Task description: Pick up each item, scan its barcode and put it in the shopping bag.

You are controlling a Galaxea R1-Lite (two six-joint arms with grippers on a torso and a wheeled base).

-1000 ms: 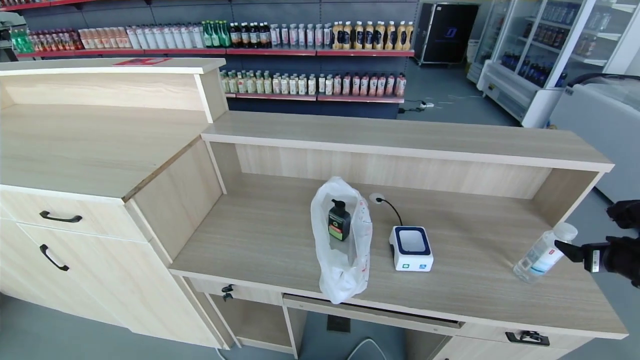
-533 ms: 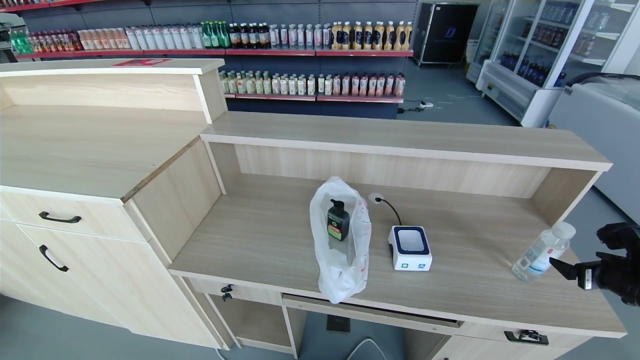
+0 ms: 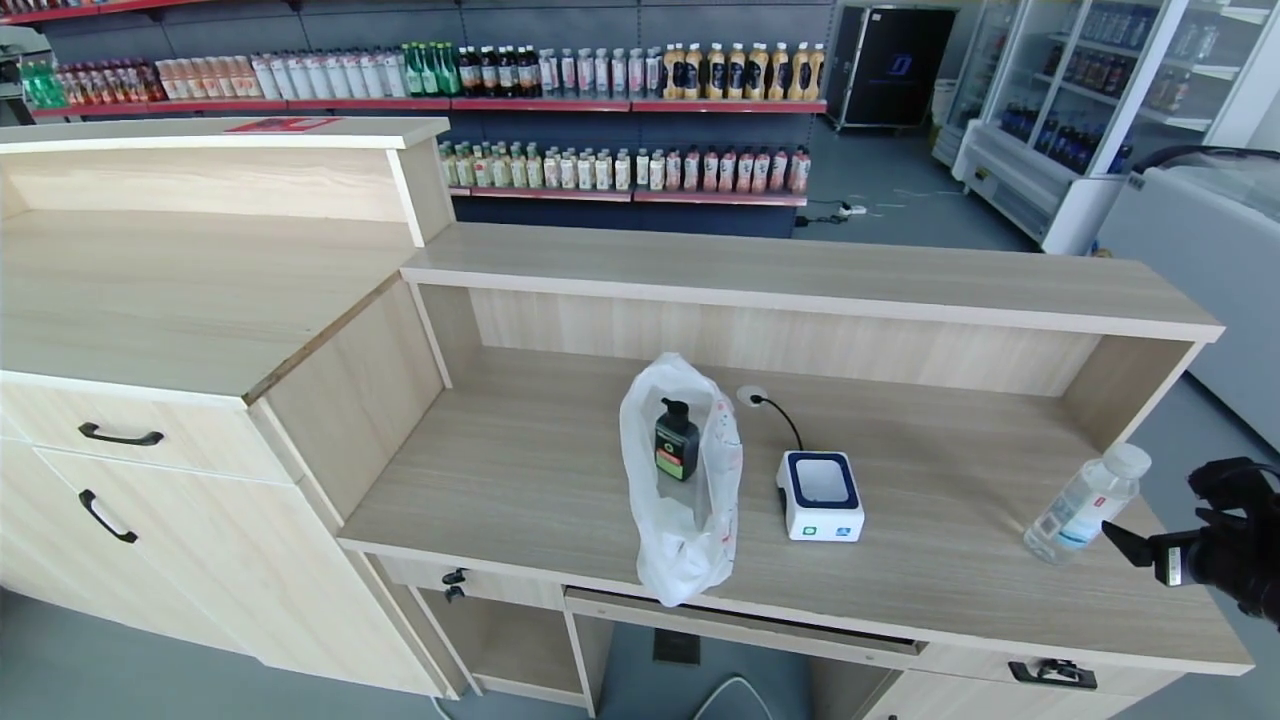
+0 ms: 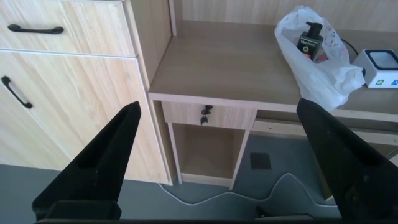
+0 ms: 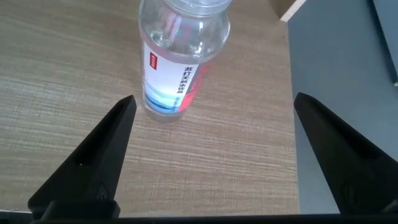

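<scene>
Here's the water bottle [image 3: 1083, 505], standing on its base at the far right end of the table [image 3: 950, 570], close to the right-hand edge. It's clear plastic with a white cap, you can see straight through it, and a label wraps the lower body: white, with a red strip running up one side and blue waves near the bottom.

The right pincer [image 5: 214, 98] sits just beside the bottle on its right, low over the table. Its two black fingers [image 5: 87, 165] are spread wide and there's nothing between them. From the wrist the bottle stands just ahead of the fingertips, nearer one finger than the other, and daylight shows between plastic and pincer, so no contact.

Over in the middle of the table, the shopping bag [image 3: 683, 500] stands with its mouth up, thin white plastic, crumpled at the foot. Inside it is a dark pump bottle [image 3: 677, 442] with a green and red label, upright. Just to the right of the bag sits the scanner [image 3: 820, 495], a small white box with a dark-framed window on top, its black cable running to a port in the table behind it.

The left pincer [image 4: 217, 104] hangs out in front of the table's left end, above the floor, fingers wide apart and gripping nothing
</scene>
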